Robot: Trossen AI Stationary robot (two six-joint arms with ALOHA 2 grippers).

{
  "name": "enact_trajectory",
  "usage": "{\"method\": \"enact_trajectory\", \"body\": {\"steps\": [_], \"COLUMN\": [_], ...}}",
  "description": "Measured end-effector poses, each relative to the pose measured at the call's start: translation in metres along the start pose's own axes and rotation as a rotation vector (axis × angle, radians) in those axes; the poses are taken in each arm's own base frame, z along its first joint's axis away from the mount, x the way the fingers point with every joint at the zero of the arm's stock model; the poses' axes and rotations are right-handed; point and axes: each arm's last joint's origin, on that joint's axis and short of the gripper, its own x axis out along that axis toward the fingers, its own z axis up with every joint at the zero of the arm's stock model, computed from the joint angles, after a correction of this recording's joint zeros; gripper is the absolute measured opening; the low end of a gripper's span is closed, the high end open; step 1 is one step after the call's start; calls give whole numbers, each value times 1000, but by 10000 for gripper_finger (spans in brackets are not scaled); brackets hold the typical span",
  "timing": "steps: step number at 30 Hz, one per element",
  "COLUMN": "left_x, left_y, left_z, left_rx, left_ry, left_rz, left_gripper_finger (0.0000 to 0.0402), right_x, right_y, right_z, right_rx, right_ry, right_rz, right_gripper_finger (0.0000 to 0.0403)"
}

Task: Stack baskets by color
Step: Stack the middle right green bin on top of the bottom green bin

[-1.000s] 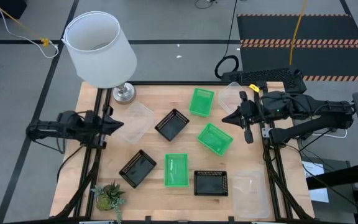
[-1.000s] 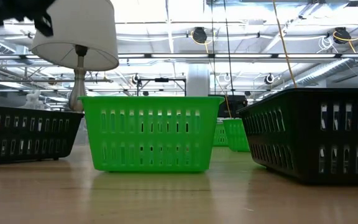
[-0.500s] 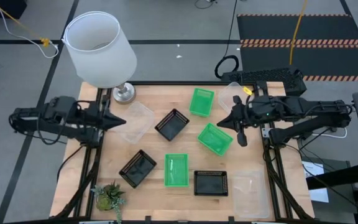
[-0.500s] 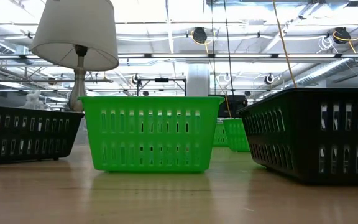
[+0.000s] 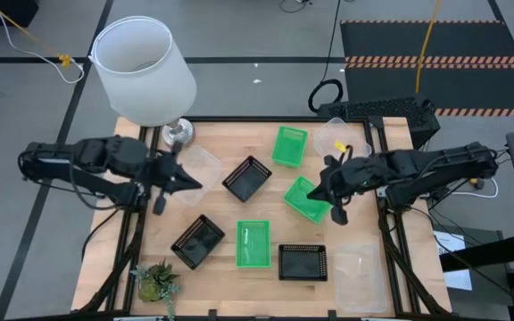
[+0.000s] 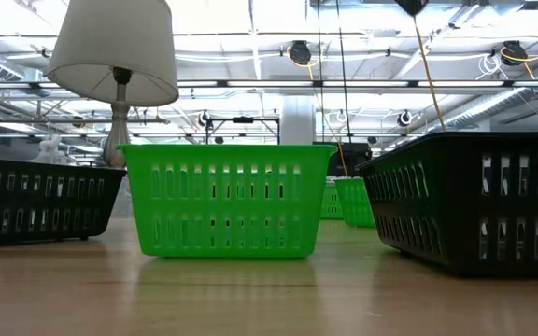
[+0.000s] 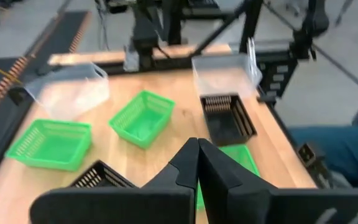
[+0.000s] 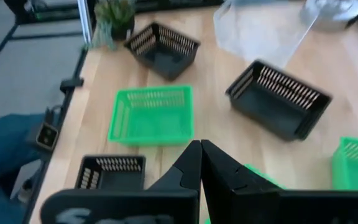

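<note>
Both arms are swinging in over the table (image 5: 217, 267) now: left gripper (image 5: 188, 184) nearing the clear basket (image 5: 194, 172), right gripper (image 5: 318, 193) probably over a green basket (image 5: 306, 201), both pinched closed and carrying nothing.

Pale wooden table (image 5: 266, 156), smooth matt grain; slotted glossy plastic baskets (image 5: 253, 243), green, black and clear; lamp's base (image 5: 178, 134) shiny metal.

Closed right pincer (image 8: 200, 163) above seemingly scattered baskets (image 8: 151, 114)
</note>
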Motion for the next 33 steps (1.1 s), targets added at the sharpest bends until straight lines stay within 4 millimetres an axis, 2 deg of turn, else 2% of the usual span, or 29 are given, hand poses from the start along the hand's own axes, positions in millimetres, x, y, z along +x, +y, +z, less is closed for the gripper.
{"method": "enact_trajectory", "body": {"steps": [12, 18, 26, 30, 33], "left_x": [68, 104, 145, 157, 159], "left_y": [-22, -24, -25, -21, -18], "left_z": [-9, -23, -41, -42, -40], "left_rx": [50, 92, 189, 187, 178], "left_ry": [177, 310, 426, 404, 379], "left_rz": [-60, 33, 24, 36, 47], "left_gripper_finger": [10, 10, 10, 10, 10], "right_x": [61, 71, 84, 99, 107], "right_y": [-10, -16, -17, -19, -19], "right_z": [-75, -98, -107, -114, -117], "right_rx": [161, 173, 134, 76, 52], "right_ry": [94, 149, 223, 284, 307], "right_rz": [-20, -45, -63, -103, -104], "right_gripper_finger": [0, 3, 68, 111, 139]}}
